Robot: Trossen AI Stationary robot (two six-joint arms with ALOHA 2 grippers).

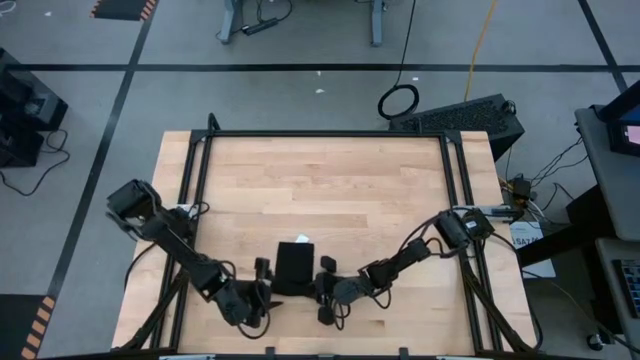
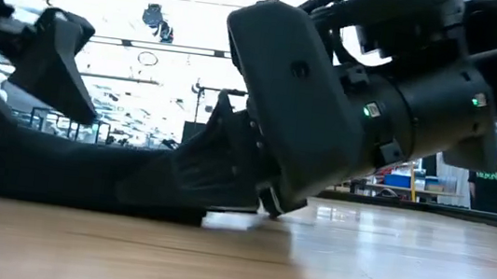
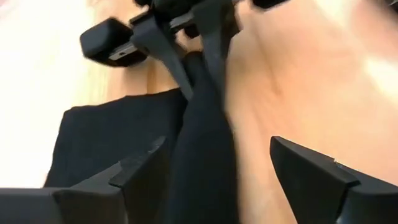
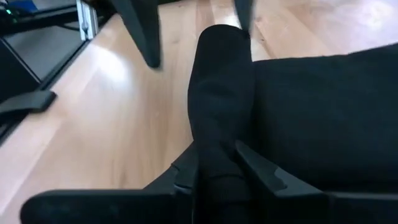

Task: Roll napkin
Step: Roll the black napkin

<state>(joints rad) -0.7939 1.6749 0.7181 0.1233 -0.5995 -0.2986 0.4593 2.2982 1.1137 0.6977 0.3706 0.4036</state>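
The right pincer [image 4: 217, 163] is clamped on the napkin's [image 1: 294, 268] rolled edge at the surface's [image 1: 330, 185] near side; the left pincer [image 3: 217, 171] stands apart around it. Roll evenly, keeping the fold tight.

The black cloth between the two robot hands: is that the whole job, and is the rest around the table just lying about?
Part of the job:
- black napkin, partly rolled
- right hand, shut on the rolled edge
- left hand, open around the roll

Just lying about:
- black keyboard beyond the table
- coiled cable on the floor
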